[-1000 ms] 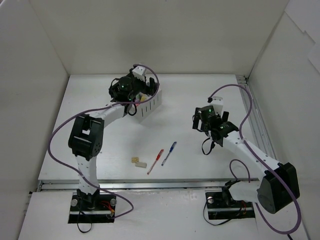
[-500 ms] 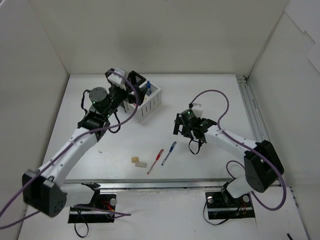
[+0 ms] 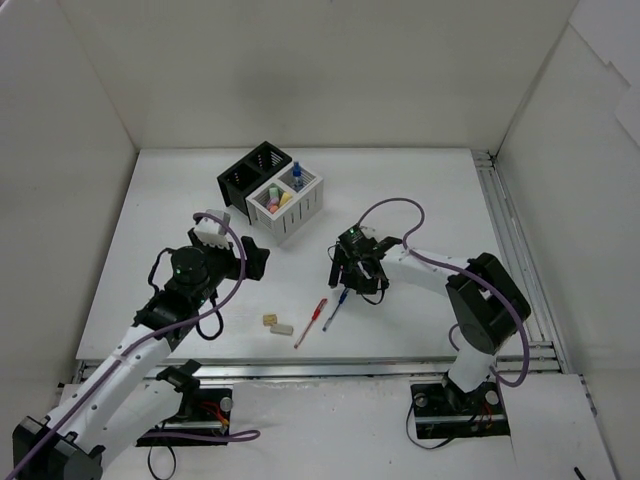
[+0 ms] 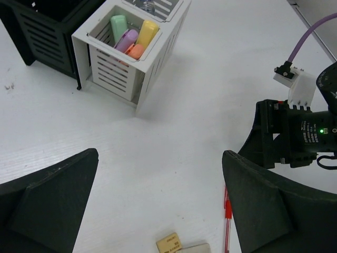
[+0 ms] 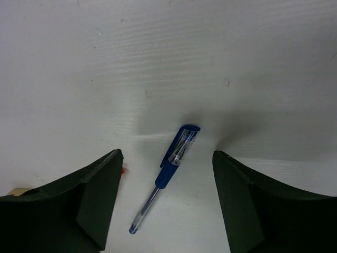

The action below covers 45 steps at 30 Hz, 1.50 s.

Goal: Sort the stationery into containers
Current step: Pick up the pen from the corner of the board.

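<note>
The white box (image 3: 300, 212) holds the markers (image 3: 274, 202) in its near compartment and the blue-capped bottle (image 3: 296, 178) in its far one. The left wrist view shows the green (image 4: 119, 25), pink (image 4: 126, 39), yellow (image 4: 147, 32) and orange (image 4: 137, 51) markers. The black box (image 3: 245, 172) stands behind it. The blue pen (image 5: 171, 163), the red pen (image 3: 311, 322) and two beige erasers (image 3: 276, 324) lie on the table. My right gripper (image 5: 166, 200) is open and straddles the blue pen from above. My left gripper (image 4: 160, 211) is open and empty, above the table beyond the erasers (image 4: 169, 243).
White walls enclose the table (image 3: 420, 190) on three sides. A metal rail (image 3: 505, 230) runs along its right edge. The right arm's purple cable (image 3: 400, 215) loops above the table behind the right gripper.
My left gripper has drawn back from the white box toward the near left, and the markers and bottle now show. My right gripper has moved left over the blue pen.
</note>
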{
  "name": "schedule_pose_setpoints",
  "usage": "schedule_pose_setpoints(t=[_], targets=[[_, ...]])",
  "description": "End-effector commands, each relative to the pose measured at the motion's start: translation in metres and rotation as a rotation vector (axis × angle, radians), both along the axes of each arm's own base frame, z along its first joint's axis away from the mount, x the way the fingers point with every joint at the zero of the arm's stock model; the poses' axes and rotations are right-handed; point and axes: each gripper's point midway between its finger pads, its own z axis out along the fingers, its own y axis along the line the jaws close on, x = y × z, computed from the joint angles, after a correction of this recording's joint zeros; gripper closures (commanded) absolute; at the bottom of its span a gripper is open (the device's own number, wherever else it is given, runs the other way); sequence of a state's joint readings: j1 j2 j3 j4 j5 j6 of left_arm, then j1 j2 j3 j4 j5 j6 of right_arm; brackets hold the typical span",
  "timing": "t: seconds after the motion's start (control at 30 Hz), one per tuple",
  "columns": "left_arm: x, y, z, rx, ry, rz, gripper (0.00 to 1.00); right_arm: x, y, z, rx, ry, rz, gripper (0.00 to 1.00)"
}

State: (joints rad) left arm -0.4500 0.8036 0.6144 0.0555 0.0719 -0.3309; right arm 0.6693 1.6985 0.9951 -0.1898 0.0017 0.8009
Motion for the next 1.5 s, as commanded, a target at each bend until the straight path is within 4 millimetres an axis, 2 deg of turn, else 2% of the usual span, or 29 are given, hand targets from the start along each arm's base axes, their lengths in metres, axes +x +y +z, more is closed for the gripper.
schedule_pose_setpoints(t=[0.0,0.07,0.2,0.27,0.37,0.43,0.53,0.67,0.77,0.8,0.83,0.87,0.9,0.93,0.97,1.0,1.03,1.1,1.13,1.2,1.23,1.27,1.3,1.33,1.47], targets=[[0.0,0.006,0.027,-0.077,-0.035,0.059,0.0,-0.013,0.011,0.0,0.047,0.084,-0.021,0.37],[-0.001,0.009,0.023,-0.068,-0.027,0.071,0.0,-0.018,0.012,-0.008,0.04,0.115,-0.017,0.4],[-0.001,0.018,0.024,-0.063,-0.047,0.112,0.0,-0.017,0.014,-0.016,0.033,0.139,-0.054,0.6],[-0.004,0.014,0.025,-0.053,-0.051,0.087,0.0,-0.015,0.013,-0.015,0.023,0.122,-0.077,0.7],[-0.004,0.013,0.029,-0.043,-0.063,0.076,0.0,-0.009,0.006,-0.011,0.004,0.09,-0.109,0.78],[-0.002,0.012,0.034,-0.054,-0.075,0.077,0.0,-0.004,-0.001,-0.009,-0.023,0.057,-0.133,0.88],[-0.005,-0.004,0.039,-0.054,-0.083,-0.021,0.0,0.006,-0.005,-0.001,-0.04,0.014,-0.147,1.0],[-0.014,-0.036,0.035,-0.014,-0.094,-0.235,0.0,0.014,-0.008,0.024,-0.044,-0.074,-0.132,1.0],[-0.023,-0.061,0.035,-0.032,-0.102,-0.396,0.0,0.026,-0.009,0.066,-0.041,-0.227,-0.113,1.0],[-0.025,-0.067,0.034,-0.041,-0.104,-0.44,0.0,0.029,-0.008,0.089,-0.015,-0.294,-0.106,1.0],[-0.026,-0.075,0.041,-0.057,-0.135,-0.484,0.0,0.037,-0.004,0.104,0.007,-0.357,-0.093,1.0],[-0.033,-0.088,0.037,-0.07,-0.123,-0.58,0.0,0.037,-0.001,0.117,0.021,-0.403,-0.052,1.0],[-0.033,-0.094,0.045,-0.086,-0.155,-0.618,0.0,0.037,0.003,0.138,0.072,-0.452,-0.037,1.0],[-0.031,-0.101,0.037,-0.095,-0.129,-0.653,0.0,0.041,0.013,0.155,0.125,-0.516,0.006,1.0],[-0.037,-0.111,0.042,-0.123,-0.124,-0.728,0.0,0.039,0.017,0.172,0.175,-0.555,0.027,1.0],[-0.037,-0.116,0.051,-0.14,-0.156,-0.768,0.0,0.032,0.029,0.182,0.239,-0.558,0.089,1.0],[-0.04,-0.126,0.042,-0.157,-0.112,-0.845,0.0,0.033,0.039,0.198,0.29,-0.611,0.137,1.0],[-0.039,-0.137,0.058,-0.184,-0.142,-0.922,0.0,0.026,0.052,0.211,0.361,-0.637,0.193,1.0],[-0.038,-0.146,0.058,-0.195,-0.124,-0.981,0.0,0.023,0.059,0.217,0.396,-0.654,0.236,1.0],[-0.033,-0.153,0.062,-0.221,-0.117,-1.005,0.02,0.021,0.065,0.219,0.408,-0.66,0.263,1.0],[-0.029,-0.157,0.055,-0.23,-0.095,-1.021,0.03,0.02,0.066,0.219,0.404,-0.666,0.275,1.0],[-0.026,-0.16,0.063,-0.237,-0.119,-1.03,0.05,0.02,0.066,0.219,0.399,-0.668,0.269,1.0],[-0.022,-0.163,0.057,-0.242,-0.092,-1.035,0.08,0.02,0.067,0.22,0.402,-0.679,0.269,1.0],[-0.019,-0.164,0.06,-0.244,-0.094,-1.041,0.14,0.02,0.066,0.219,0.403,-0.679,0.264,1.0],[-0.013,-0.172,0.053,-0.246,-0.065,-1.052,0.26,0.019,0.062,0.23,0.419,-0.726,0.241,1.0]])
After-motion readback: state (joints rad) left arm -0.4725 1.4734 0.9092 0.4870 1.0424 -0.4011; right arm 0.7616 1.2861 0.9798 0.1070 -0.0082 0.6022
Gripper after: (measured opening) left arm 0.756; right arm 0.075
